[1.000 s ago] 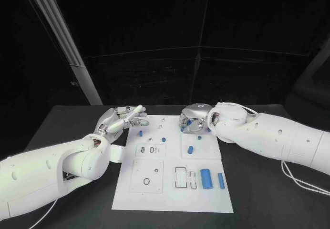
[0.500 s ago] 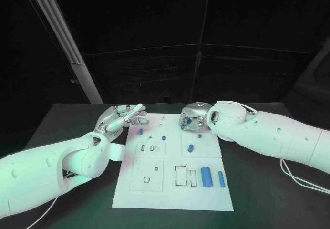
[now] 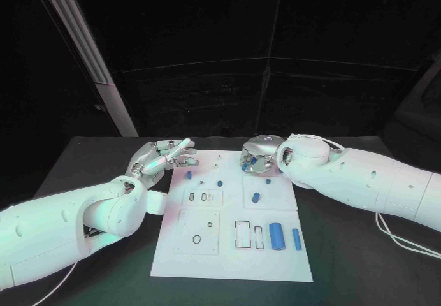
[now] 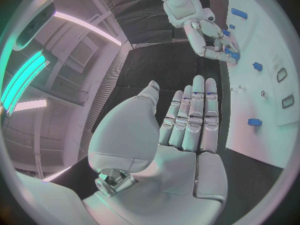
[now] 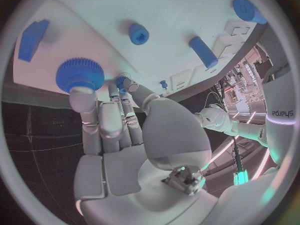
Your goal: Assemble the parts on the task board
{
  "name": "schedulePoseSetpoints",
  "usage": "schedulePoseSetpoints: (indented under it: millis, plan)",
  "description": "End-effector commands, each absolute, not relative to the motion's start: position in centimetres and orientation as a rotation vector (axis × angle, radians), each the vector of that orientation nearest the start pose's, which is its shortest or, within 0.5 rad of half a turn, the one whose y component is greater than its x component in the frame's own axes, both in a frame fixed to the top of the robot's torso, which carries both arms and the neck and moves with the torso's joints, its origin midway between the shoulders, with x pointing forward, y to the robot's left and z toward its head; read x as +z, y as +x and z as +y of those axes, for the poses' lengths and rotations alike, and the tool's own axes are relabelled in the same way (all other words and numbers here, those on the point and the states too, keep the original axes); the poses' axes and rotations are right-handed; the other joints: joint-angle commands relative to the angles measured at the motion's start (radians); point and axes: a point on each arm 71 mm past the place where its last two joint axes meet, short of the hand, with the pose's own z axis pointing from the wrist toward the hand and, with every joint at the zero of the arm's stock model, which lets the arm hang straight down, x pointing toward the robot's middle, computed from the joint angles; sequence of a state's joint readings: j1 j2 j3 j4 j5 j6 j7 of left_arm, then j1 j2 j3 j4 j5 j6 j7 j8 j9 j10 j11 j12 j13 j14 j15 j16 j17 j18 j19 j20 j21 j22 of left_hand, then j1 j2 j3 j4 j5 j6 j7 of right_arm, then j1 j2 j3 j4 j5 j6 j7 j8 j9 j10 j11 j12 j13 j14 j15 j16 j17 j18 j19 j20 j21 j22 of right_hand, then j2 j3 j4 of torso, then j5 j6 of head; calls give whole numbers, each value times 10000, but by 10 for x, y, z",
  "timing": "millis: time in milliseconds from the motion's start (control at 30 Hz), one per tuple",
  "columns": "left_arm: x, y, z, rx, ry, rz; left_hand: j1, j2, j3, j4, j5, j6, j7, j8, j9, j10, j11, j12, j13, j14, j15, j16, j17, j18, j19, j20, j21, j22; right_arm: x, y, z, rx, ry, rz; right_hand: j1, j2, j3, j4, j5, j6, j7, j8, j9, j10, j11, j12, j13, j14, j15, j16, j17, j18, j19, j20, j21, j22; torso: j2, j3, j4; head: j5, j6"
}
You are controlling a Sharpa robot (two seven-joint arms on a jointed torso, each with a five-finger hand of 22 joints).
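Note:
The white task board (image 3: 230, 255) lies mid-table. My right hand (image 3: 257, 157) hovers over its far right corner. In the right wrist view a blue gear (image 5: 78, 74) lies by its fingertips, and a smaller blue bit (image 5: 122, 82) shows between thumb and finger. The left wrist view shows this right hand (image 4: 209, 37) with blue at its fingertips. My left hand (image 3: 162, 158) holds nothing, its fingers stretched out beside the board's far left corner. Loose blue parts lie on the board: a peg (image 3: 255, 198), a thick cylinder (image 3: 276, 236) and a bar (image 3: 296, 239).
Small blue pieces (image 3: 188, 174) (image 3: 220, 183) sit near the board's far end. Empty slots (image 3: 241, 235) and a ring hole (image 3: 197, 240) mark its near half. Black table (image 3: 358, 255) surrounds the board. A slanted light bar (image 3: 92, 70) stands behind the table's far left.
My right hand has hardly moved over the board, nor has the blue part. The left hand has hardly moved.

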State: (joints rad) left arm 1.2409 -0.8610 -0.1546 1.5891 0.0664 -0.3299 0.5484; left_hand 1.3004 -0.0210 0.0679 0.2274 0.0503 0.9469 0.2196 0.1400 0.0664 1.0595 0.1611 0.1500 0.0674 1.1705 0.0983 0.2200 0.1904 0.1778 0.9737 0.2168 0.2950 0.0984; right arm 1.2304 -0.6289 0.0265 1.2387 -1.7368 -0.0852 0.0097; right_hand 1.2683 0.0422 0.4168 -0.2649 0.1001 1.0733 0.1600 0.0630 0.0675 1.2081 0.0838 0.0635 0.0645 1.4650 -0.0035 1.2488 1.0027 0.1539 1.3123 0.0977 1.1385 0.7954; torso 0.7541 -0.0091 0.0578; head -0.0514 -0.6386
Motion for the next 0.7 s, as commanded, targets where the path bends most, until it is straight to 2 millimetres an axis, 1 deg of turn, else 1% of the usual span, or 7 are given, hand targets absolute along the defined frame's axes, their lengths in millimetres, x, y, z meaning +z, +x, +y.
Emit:
schedulePoseSetpoints:
  millis: [33,200,300,367,433,533,700]
  plan:
    - [-186,470,202,-16241,-10826,13713,23,103,-48,-1,21,-39,54,-47,-9,-40,19,-57,-15,-19,74,-72,19,58,55,-2,-69,-21,-165,539,-161,5170,-4756,15776,-29,-31,100,14,-73,77,14,68,17,87,11,13,16,201,-19,33,-22,-203,77,-20,93,68,8,1,4,9,32]
    - [-186,470,202,-16238,-10826,13719,23,109,-51,-3,21,-43,57,-50,-9,-46,22,-62,-15,-25,77,-83,21,58,53,0,-76,-26,-158,537,-159,5287,-4307,15126,-80,-44,171,87,-122,88,11,57,14,78,13,-4,9,194,-18,43,-27,-206,62,-21,129,94,22,-16,15,17,114]
    - [-186,470,201,-16252,-10824,13734,23,120,-53,-4,21,-49,61,-54,-9,-54,26,-69,-16,-32,81,-95,24,57,50,3,-84,-33,-157,538,-156,5299,-4131,14917,-103,-65,196,116,-151,95,9,54,13,80,11,-6,8,191,-19,43,-37,-205,53,-21,141,99,38,-9,34,72,198]
    - [-186,470,200,-16264,-10819,13740,23,120,-53,-4,21,-49,61,-54,-9,-54,26,-69,-16,-32,81,-95,24,57,50,3,-84,-33,-156,540,-152,5300,-4057,14827,-120,-80,208,135,-170,98,8,52,12,80,11,-7,7,190,-19,49,-33,-206,50,-21,150,106,47,7,35,117,229]
    - [-186,470,200,-16276,-10815,13747,24,127,-56,-6,21,-57,65,-60,-9,-64,30,-76,-17,-36,84,-105,27,57,50,5,-91,-39,-156,542,-148,5310,-4027,14778,-120,-80,208,135,-170,98,8,52,12,80,11,-7,7,190,-19,49,-33,-206,50,-21,150,106,53,1,53,124,236]
    - [-186,470,199,-16296,-10810,13757,24,127,-56,-6,21,-57,65,-60,-9,-64,30,-76,-17,-36,84,-105,27,57,50,5,-91,-39,-156,546,-142,5323,-4025,14767,-136,-98,227,156,-186,96,7,47,11,77,10,-9,6,190,-19,58,-25,-207,46,-20,163,119,53,-17,71,117,194]
    - [-186,471,198,-16328,-10800,13777,24,127,-56,-6,21,-57,65,-60,-9,-64,30,-76,-17,-36,84,-105,27,57,50,5,-91,-39,-158,551,-133,5311,-4017,14818,-146,-115,249,173,-194,87,9,39,8,63,13,-16,3,189,-18,63,-24,-208,42,-19,175,129,64,-16,60,143,173]
